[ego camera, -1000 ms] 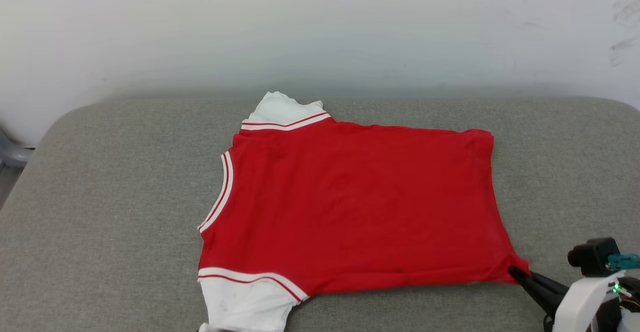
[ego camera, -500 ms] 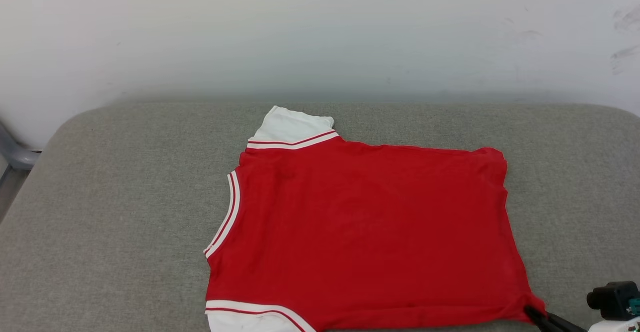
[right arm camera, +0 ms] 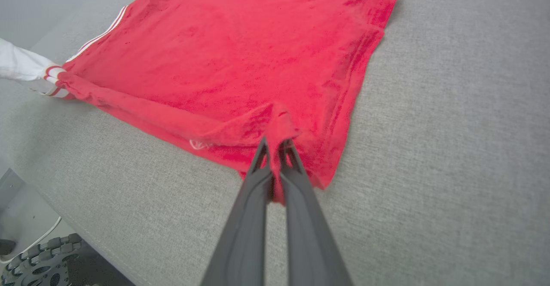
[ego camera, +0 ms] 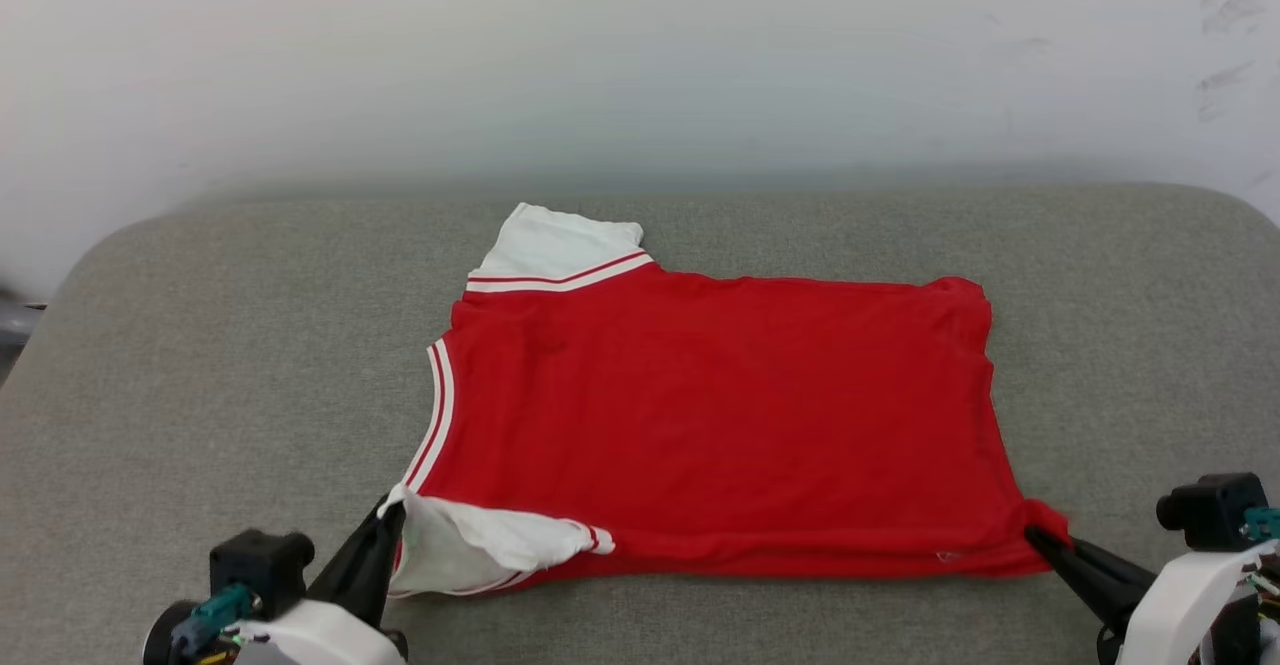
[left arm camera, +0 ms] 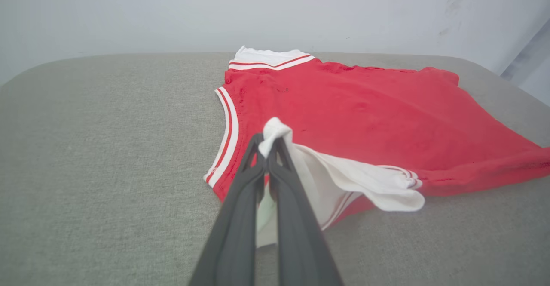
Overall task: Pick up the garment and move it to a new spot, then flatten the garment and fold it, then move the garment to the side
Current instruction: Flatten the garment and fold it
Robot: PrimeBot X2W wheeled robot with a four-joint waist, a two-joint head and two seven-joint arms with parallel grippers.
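Observation:
The garment (ego camera: pixel 720 415), a red T-shirt with white sleeves, lies spread on the grey padded table (ego camera: pixel 200 365), collar to the left and hem to the right. My left gripper (ego camera: pixel 392 513) is shut on the near white sleeve (ego camera: pixel 480 545), which is raised and bunched over the shirt's front edge. In the left wrist view, white cloth sticks out between the tips of the left gripper (left arm camera: pixel 268 142). My right gripper (ego camera: pixel 1035 537) is shut on the near hem corner; in the right wrist view, red cloth is pinched at the tips of the right gripper (right arm camera: pixel 275 142). The far sleeve (ego camera: pixel 560 245) lies flat.
A pale wall (ego camera: pixel 640 65) rises right behind the table. The table's front edge (right arm camera: pixel 86 234) runs close below the shirt in the right wrist view, with a toothed wheel (right arm camera: pixel 38 264) on the floor beneath it. Bare grey surface lies left and right of the shirt.
The head camera has shifted. My left gripper has come into view holding the near sleeve, which has risen off the table and gathered rightward. My right gripper keeps its hold on the hem corner.

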